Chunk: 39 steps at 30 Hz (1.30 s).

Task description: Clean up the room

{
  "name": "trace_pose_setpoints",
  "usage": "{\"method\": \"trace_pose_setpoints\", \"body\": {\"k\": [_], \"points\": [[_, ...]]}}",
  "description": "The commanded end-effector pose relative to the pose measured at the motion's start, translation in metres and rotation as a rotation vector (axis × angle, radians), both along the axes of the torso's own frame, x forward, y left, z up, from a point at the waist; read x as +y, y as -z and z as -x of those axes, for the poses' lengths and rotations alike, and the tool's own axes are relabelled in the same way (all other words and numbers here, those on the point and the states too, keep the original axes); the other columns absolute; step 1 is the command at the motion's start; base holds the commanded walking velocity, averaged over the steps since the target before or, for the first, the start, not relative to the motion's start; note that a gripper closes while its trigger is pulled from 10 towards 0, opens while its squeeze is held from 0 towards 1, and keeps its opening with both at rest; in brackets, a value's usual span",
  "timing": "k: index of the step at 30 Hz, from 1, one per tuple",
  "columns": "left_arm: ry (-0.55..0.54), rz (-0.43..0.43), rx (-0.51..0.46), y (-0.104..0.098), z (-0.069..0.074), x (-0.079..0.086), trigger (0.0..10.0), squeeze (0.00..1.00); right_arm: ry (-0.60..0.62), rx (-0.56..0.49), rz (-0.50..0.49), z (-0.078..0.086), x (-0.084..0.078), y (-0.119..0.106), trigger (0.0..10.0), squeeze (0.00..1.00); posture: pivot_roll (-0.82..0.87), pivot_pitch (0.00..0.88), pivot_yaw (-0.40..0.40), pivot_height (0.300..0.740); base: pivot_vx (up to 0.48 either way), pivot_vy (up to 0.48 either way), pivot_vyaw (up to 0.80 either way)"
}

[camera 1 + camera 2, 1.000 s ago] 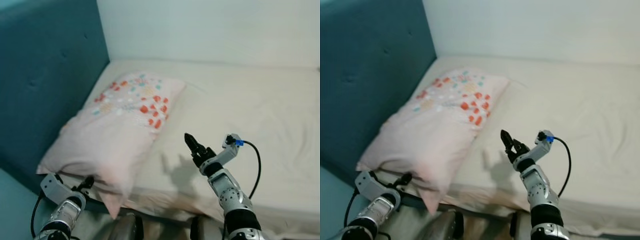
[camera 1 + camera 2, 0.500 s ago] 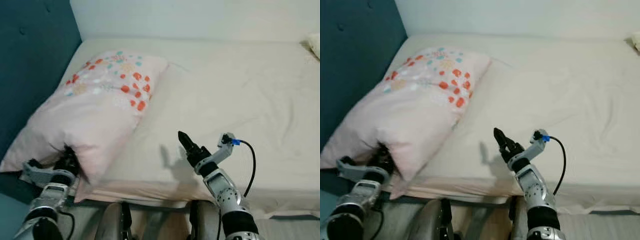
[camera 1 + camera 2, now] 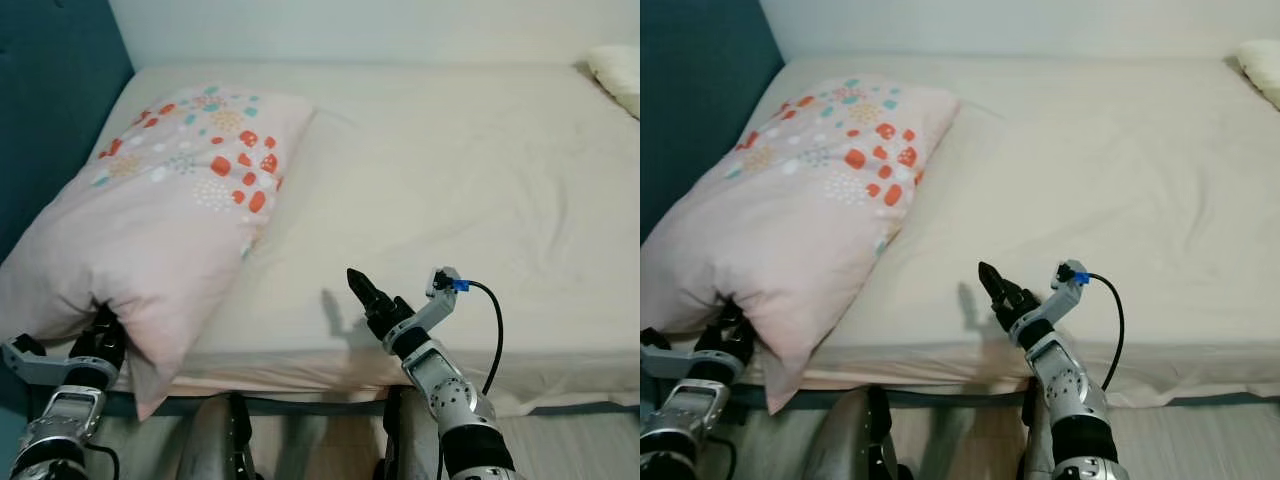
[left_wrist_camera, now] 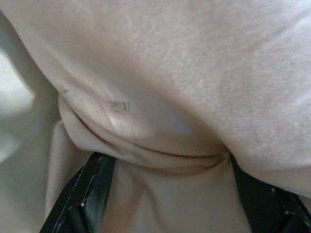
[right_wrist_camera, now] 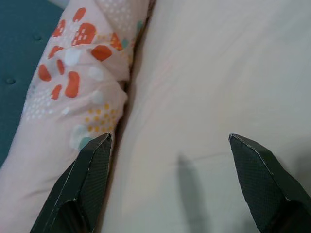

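- Pink cotton pillow (image 3: 160,210) with red and teal spots lies at the headboard end of the bed (image 3: 450,180); its near corner now overhangs the bed edge and sits between my left jaws.
- Left gripper (image 3: 100,338): a second ago it hung below the corner, apart from it. Since then it has moved across, and in the left wrist view the fingers (image 4: 90,194) stand either side of a bunched fold of pillowcase. I read this as still open around the fabric, not yet a pinch of cloth.
- Right gripper (image 3: 368,297): raised over the bare sheet near the bed's front edge, well apart from the pillow. In the right wrist view its fingers are spread wide with nothing between them. It has come lower and shifted across the last second.
- Whole scene has slid sideways in the head views; that is the camera turning, not the pillow moving.
- Second pale pillow (image 3: 615,75) has come into view at the far corner, well away from both jaws.
- Judgement: grasp is not yet made, so the left fingers must close before the pillow can be pulled or straightened. A thin fabric hold may slip if I tug hard.
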<state>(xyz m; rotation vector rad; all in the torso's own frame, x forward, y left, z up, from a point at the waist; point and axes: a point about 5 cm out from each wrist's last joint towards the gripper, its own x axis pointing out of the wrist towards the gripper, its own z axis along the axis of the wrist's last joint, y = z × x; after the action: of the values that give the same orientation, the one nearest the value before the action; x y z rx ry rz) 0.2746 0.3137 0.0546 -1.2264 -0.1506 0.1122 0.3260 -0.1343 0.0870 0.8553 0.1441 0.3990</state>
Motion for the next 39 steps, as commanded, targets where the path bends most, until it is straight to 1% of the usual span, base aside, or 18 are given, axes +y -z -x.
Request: {"method": "trace_pose_setpoints", "body": {"k": [1, 2, 3, 4, 7, 8, 12, 15, 17, 19, 21, 22, 24, 26, 30, 33, 38, 39], "points": [[0.013, 0.030, -0.084, -0.001, 0.015, 0.006, 10.0, 1.00, -0.017, 0.027, 0.002, 0.002, 0.002, 0.005, 10.0, 0.00, 0.08, 0.247, -0.030, 0.465, 0.000, 0.000, 0.00], [0.041, 0.043, -0.132, 0.001, 0.030, 0.008, 10.0, 1.00, -0.024, 0.026, 0.003, 0.001, 0.002, 0.005, 10.0, 0.00, 0.09, 0.246, -0.034, 0.460, 0.000, 0.000, 0.00], [0.041, 0.043, -0.132, 0.001, 0.030, 0.008, 10.0, 1.00, -0.024, 0.026, 0.003, 0.001, 0.002, 0.005, 10.0, 0.00, 0.09, 0.246, -0.034, 0.460, 0.000, 0.000, 0.00], [0.089, 0.044, -0.166, 0.003, 0.048, 0.007, 10.0, 1.00, -0.032, 0.027, 0.004, 0.001, 0.003, 0.005, 10.0, 0.00, 0.10, 0.246, -0.036, 0.455, 0.000, 0.000, 0.00], [0.190, 0.036, -0.200, 0.006, 0.082, 0.000, 10.0, 1.00, -0.046, 0.032, 0.008, 0.001, 0.004, 0.006, 10.0, 0.00, 0.11, 0.240, -0.039, 0.440, 0.000, 0.000, 0.00], [0.190, 0.036, -0.200, 0.006, 0.082, 0.000, 10.0, 1.00, -0.046, 0.032, 0.008, 0.001, 0.004, 0.006, 10.0, 0.00, 0.11, 0.240, -0.039, 0.440, 0.000, 0.000, 0.00], [0.209, 0.022, -0.223, 0.000, 0.103, 0.001, 10.0, 1.00, -0.058, 0.035, 0.011, 0.000, 0.006, 0.007, 10.0, 0.00, 0.13, 0.232, -0.048, 0.425, 0.000, 0.000, 0.00], [0.182, 0.017, -0.226, -0.002, 0.103, 0.005, 10.0, 1.00, -0.062, 0.035, 0.010, 0.000, 0.007, 0.007, 10.0, 0.00, 0.13, 0.232, -0.048, 0.420, 0.000, 0.000, 0.00], [0.137, 0.021, -0.260, -0.010, 0.093, 0.009, 10.0, 1.00, -0.066, 0.034, 0.010, -0.001, 0.008, 0.007, 10.0, 0.00, 0.14, 0.223, -0.052, 0.410, 0.000, 0.000, 0.00], [0.137, 0.021, -0.260, -0.010, 0.093, 0.009, 10.0, 1.00, -0.066, 0.034, 0.010, -0.001, 0.008, 0.007, 10.0, 0.00, 0.14, 0.223, -0.052, 0.410, 0.000, 0.000, 0.00], [0.115, 0.026, -0.297, -0.022, 0.076, 0.006, 10.0, 1.00, -0.068, 0.033, 0.010, -0.002, 0.009, 0.006, 10.0, 0.00, 0.13, 0.217, -0.056, 0.400, 0.000, 0.000, 0.00], [0.115, 0.026, -0.297, -0.022, 0.076, 0.006, 10.0, 1.00, -0.068, 0.033, 0.010, -0.002, 0.009, 0.006, 10.0, 0.00, 0.13, 0.217, -0.056, 0.400, 0.000, 0.000, 0.00], [0.048, 0.031, -0.253, -0.023, 0.051, -0.002, 10.0, 1.00, -0.064, 0.030, 0.013, -0.002, 0.007, 0.006, 10.0, 0.00, 0.12, 0.213, -0.055, 0.390, 0.000, 0.000, 0.00], [-0.022, 0.039, -0.208, -0.020, 0.038, -0.004, 10.0, 1.00, -0.058, 0.027, 0.017, -0.002, 0.004, 0.005, 10.0, 0.00, 0.12, 0.208, -0.055, 0.380, 0.000, 0.000, 0.00], [-0.069, 0.032, -0.199, -0.025, 0.025, -0.005, 10.0, 1.00, -0.054, 0.025, 0.020, -0.002, 0.002, 0.005, 10.0, 0.00, 0.11, 0.204, -0.058, 0.365, 0.000, 0.000, 0.00], [-0.080, 0.024, -0.194, -0.027, 0.022, -0.004, 10.0, 1.00, -0.053, 0.025, 0.021, -0.002, 0.002, 0.005, 10.0, 0.00, 0.11, 0.204, -0.058, 0.360, 0.000, 0.000, 0.00], [-0.218, -0.048, -0.097, -0.036, 0.008, 0.012, 10.0, 1.00, -0.036, 0.022, 0.011, -0.004, 0.000, 0.004, 10.0, 0.00, 0.11, 0.201, -0.061, 0.350, 0.000, 0.000, 0.00], [-0.282, -0.083, -0.060, -0.044, 0.003, 0.020, 10.0, 0.93, -0.024, 0.017, 0.000, -0.005, -0.001, 0.003, 10.0, 0.00, 0.11, 0.202, -0.063, 0.350, 0.000, 0.000, 0.00]]}}
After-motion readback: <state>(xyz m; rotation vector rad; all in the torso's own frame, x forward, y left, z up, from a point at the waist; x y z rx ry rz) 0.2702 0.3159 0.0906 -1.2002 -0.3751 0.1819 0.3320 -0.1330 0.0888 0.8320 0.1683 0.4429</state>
